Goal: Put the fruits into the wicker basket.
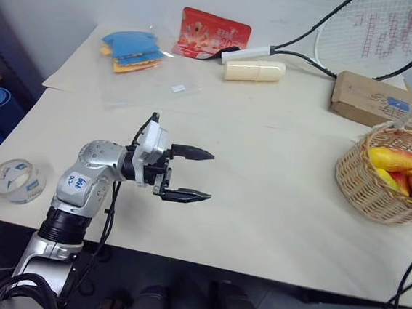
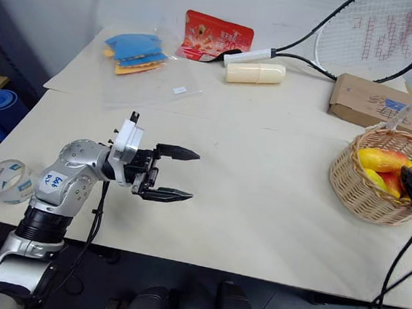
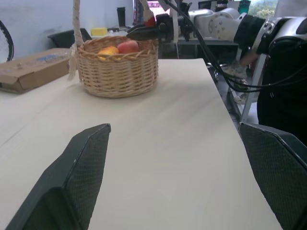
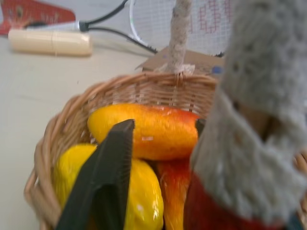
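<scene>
Fruits: mango (image 4: 146,130), lemon (image 4: 139,201) in wicker basket (image 1: 367,186) | table: none loose | left gripper (image 1: 189,173) spread, empty | right gripper (image 3: 144,31) over basket, grip unclear

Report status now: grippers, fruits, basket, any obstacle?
Left gripper open, empty, over bare table. Right gripper at wicker basket. Fruits in the basket. No obstacle.

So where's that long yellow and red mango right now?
The mango lies inside the wicker basket at the table's right edge, on top of the other fruits, just in front of the cardboard box.
</scene>
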You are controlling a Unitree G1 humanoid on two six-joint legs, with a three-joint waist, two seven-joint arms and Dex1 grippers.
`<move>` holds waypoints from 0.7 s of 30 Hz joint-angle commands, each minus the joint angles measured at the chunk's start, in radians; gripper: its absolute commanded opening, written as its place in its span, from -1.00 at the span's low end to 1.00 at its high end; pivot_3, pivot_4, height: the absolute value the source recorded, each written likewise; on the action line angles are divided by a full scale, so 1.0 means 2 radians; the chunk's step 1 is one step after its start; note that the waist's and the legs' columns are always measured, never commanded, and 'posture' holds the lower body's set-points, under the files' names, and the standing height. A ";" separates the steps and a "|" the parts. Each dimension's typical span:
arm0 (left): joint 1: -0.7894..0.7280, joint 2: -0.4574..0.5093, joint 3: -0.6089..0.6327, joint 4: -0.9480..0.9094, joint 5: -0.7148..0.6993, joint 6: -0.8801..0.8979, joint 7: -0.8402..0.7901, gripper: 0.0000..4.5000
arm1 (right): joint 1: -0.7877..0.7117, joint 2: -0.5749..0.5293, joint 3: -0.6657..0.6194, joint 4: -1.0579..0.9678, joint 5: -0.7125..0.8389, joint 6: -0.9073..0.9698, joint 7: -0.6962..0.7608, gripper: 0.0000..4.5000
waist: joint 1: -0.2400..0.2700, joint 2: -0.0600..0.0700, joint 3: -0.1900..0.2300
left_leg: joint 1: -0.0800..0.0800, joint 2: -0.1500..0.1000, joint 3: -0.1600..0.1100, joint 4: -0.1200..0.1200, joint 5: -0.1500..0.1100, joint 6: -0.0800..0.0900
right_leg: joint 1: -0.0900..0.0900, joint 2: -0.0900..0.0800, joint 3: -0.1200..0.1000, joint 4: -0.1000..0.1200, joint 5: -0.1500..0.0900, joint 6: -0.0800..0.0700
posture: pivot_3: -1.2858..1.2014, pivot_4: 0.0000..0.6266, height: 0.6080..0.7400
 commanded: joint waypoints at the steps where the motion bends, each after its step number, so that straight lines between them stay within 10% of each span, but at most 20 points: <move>1: 0.007 0.011 0.010 -0.013 -0.008 -0.003 -0.010 1.00 | 0.060 -0.032 -0.050 -0.050 0.007 -0.021 0.040 0.52 | 0.002 0.000 0.000 | 0.000 0.000 0.000 0.000 0.000 0.000 | 0.000 0.000 0.000 0.000 0.000 0.000 | 0.03 -0.52 1.00; 4: 0.015 0.020 0.022 -0.009 -0.007 -0.005 -0.009 1.00 | 0.102 -0.030 -0.098 -0.067 0.031 -0.064 0.086 0.99 | 0.002 0.000 0.000 | 0.002 0.000 -0.001 -0.001 0.000 0.000 | 0.002 0.000 -0.001 -0.002 0.000 0.000 | 0.03 -0.52 1.00; 9: 0.038 0.038 0.033 -0.002 0.011 -0.027 -0.004 1.00 | 0.188 -0.031 -0.093 -0.085 0.008 -0.115 0.156 0.99 | -0.004 0.000 0.000 | 0.003 0.000 -0.001 -0.004 0.000 0.000 | 0.006 0.000 -0.001 -0.004 0.000 0.000 | 0.03 -0.52 1.00; 15: 0.081 0.049 0.055 -0.004 0.049 -0.074 0.042 1.00 | 0.294 0.025 0.035 -0.181 0.019 -0.149 0.258 0.99 | -0.003 0.000 0.000 | 0.007 0.001 -0.002 -0.006 0.000 -0.001 | 0.006 0.001 -0.002 -0.005 0.000 0.000 | 0.03 -0.52 1.00; 21: 0.126 0.050 0.061 -0.005 0.101 -0.130 0.096 1.00 | 0.183 0.094 0.176 -0.163 -0.026 -0.231 0.233 0.99 | -0.004 -0.001 0.000 | 0.010 0.001 -0.002 -0.006 0.000 -0.001 | 0.010 -0.001 -0.002 -0.005 0.000 0.000 | 0.03 -0.52 1.00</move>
